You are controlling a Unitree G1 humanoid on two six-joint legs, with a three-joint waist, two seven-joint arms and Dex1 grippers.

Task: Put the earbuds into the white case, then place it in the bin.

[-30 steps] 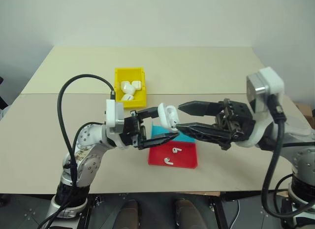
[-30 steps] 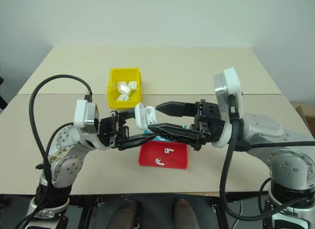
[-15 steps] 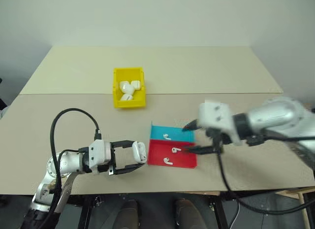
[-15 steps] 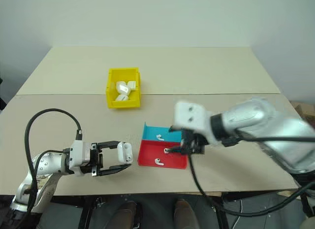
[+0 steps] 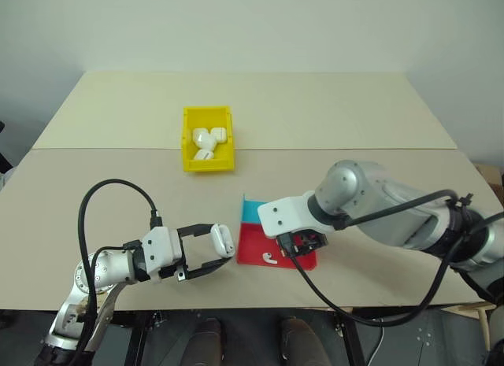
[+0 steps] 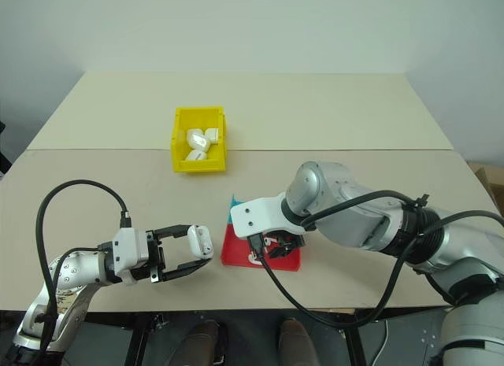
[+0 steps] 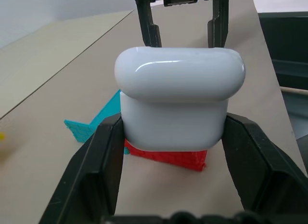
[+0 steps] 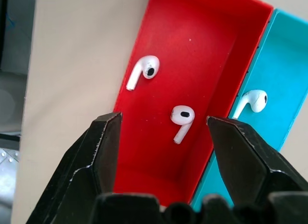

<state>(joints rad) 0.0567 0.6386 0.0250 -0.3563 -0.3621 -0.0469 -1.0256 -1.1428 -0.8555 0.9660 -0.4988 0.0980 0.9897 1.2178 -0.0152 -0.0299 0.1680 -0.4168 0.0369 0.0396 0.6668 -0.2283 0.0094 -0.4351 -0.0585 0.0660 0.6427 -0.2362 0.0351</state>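
Left gripper (image 7: 171,132): clamped on white case (image 7: 175,101), lid open, case upright between the pads, held level near the table's front edge, just left of red tray (image 5: 256,244)
Right gripper (image 8: 163,125): pointed down over the red tray, jaws wide, nothing held
Earbuds: one (image 8: 183,120) directly between the right fingertips, one (image 8: 142,72) beyond its left finger, both in red tray; one (image 8: 252,101) in blue tray (image 8: 284,79), past the right finger
Bin (image 5: 209,138): yellow, well beyond both grippers, several white cases inside
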